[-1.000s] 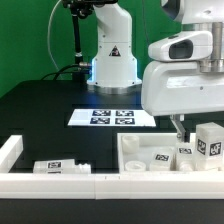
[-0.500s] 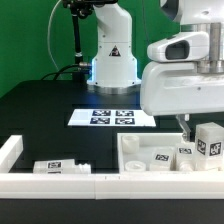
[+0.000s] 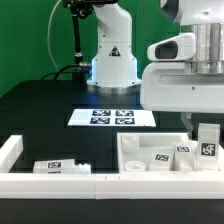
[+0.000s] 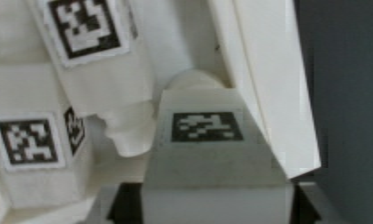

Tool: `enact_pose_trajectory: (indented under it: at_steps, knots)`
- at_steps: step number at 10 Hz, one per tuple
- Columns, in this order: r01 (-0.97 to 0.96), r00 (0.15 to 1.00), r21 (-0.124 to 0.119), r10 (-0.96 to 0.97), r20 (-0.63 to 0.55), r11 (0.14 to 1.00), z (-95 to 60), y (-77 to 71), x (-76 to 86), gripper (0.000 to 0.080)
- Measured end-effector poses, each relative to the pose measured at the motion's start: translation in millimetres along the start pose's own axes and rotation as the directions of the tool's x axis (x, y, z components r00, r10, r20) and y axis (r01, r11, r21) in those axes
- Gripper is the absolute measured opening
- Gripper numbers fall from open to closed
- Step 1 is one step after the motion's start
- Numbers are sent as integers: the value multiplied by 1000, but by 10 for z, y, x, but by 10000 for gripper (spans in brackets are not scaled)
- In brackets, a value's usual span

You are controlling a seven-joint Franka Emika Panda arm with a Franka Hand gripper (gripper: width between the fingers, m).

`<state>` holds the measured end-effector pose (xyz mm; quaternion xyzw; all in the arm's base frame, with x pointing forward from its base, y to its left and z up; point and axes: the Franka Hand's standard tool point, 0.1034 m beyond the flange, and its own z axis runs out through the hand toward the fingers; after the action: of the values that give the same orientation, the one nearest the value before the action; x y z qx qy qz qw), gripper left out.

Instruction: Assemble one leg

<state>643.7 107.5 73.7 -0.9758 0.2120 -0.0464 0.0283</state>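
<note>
White plastic, the leg (image 3: pixel 207 141) stands upright at the exterior view's lower right, over the tray-shaped part (image 3: pixel 150 152) on the table (image 3: pixel 45 110), apparently clamped in the hand (image 3: pixel 197 127) for fitting.

No readable text or numbers; only black-and-white square tags on the marker board (image 3: pixel 113 117) and white parts.

Wrist view: a white leg (image 4: pixel 209 140) with one black-and-white square tag on its near face fills the centre, standing over the white tray-shaped part (image 4: pixel 58 90), where two other legs show three tags. Dark table (image 4: pixel 352 100) visible beside the tray's raised rim. The gripper is closed on the leg.
</note>
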Motion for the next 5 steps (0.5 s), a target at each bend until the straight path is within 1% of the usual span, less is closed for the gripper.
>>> enact_pose_trajectory:
  at_steps: [1, 2, 3, 4, 5]
  knots:
    - [-157, 988, -4, 157, 3, 988, 0, 8, -4, 285]
    - [-313, 950, -19, 313, 12, 950, -8, -5, -16, 285]
    - [-473, 881, -36, 474, 15, 880, -16, -19, -31, 285]
    - [-607, 795, -20, 607, 16, 795, 6, 1, -25, 285]
    - [-668, 743, -13, 668, 29, 744, 6, 22, -21, 285]
